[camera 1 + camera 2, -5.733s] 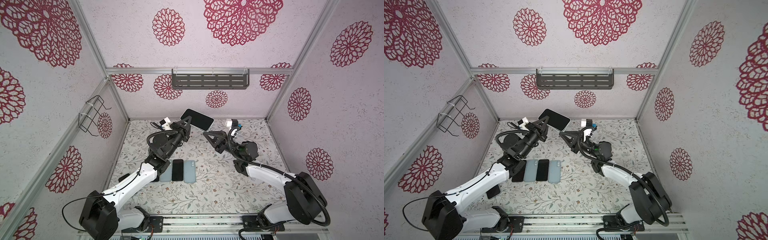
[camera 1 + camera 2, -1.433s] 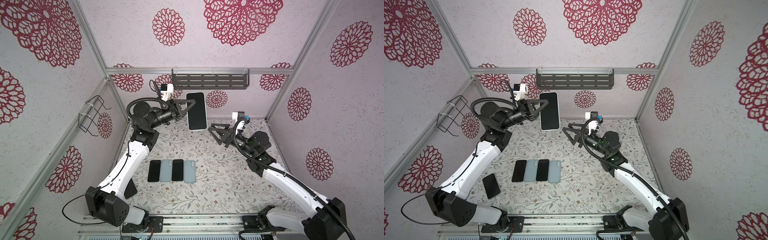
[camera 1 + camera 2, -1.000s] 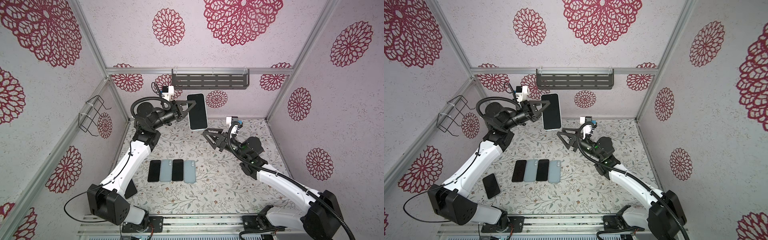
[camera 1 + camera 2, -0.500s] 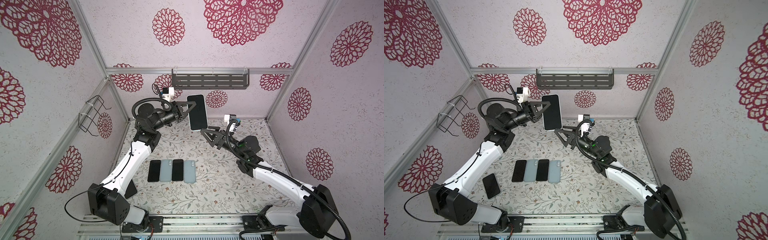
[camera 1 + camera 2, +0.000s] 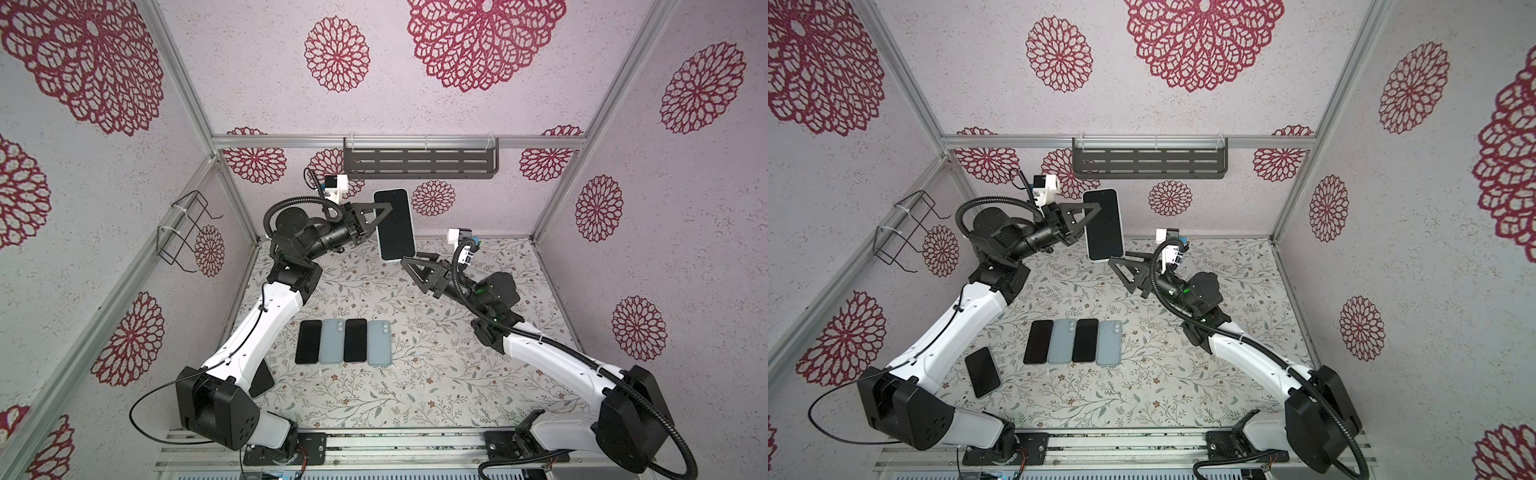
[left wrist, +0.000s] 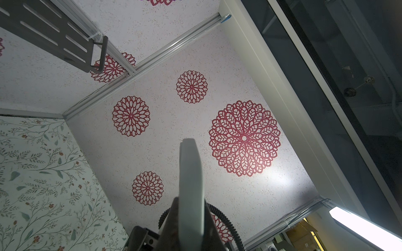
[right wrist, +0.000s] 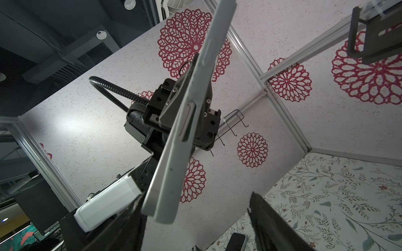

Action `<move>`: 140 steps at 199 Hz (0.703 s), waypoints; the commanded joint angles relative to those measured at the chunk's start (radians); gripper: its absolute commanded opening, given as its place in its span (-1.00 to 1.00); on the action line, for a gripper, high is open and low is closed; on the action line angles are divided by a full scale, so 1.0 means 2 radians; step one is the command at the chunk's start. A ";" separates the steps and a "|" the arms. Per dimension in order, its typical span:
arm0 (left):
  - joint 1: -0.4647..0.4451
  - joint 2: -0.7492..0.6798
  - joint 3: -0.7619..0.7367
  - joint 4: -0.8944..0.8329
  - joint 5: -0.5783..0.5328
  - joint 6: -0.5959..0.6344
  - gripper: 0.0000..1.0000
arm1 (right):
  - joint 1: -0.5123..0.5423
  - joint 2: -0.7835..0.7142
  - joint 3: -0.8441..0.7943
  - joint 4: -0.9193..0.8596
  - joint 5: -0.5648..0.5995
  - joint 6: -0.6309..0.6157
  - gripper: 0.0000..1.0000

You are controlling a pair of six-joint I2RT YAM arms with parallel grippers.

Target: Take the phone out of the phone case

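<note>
- Claws checked first: the left claw is pinched on one long edge of a black-screened rectangular phone. The phone sits in a pale blue-grey plastic phone case. One finger lies across the screen and the other is behind the case.
- Reference landmark: a row of four flat handsets lies side by side on the floral-printed table. Two are black and screen-up, alternating with two pale blue ones that show camera lenses.
- Phone position: it is held clear of the table, beyond the row toward the back wall. It stands close to upright, leaning slightly, with its screen visible in both top views.
- Case condition: the pale rim runs unbroken around the whole screen. The phone is fully seated in the phone case.
- The right claw is spread wide. It sits beyond the row and off to its right, just under the lower end of the phone.
- In the right wrist view, the lower corner of the case hangs inside the gap, close against one of the dark fingers. Contact there cannot be confirmed, and the opposite finger stands well apart from the case.
- A fifth black rectangular handset lies flat and skewed on the table, left of the row. In a top view the left arm partly covers it.
</note>
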 commanded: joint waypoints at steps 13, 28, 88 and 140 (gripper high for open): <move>-0.003 -0.007 0.002 0.040 -0.005 -0.006 -1.00 | 0.003 0.000 -0.003 0.041 0.002 0.015 0.51; -0.003 -0.005 0.002 0.043 -0.004 -0.009 -1.00 | 0.003 0.002 -0.006 0.047 0.001 0.019 0.51; -0.004 -0.003 0.002 0.044 -0.005 -0.009 -1.00 | 0.011 0.009 -0.010 0.059 0.000 0.025 0.50; -0.003 -0.006 0.000 0.044 -0.006 -0.009 -1.00 | 0.012 0.016 -0.014 0.069 0.002 0.031 0.50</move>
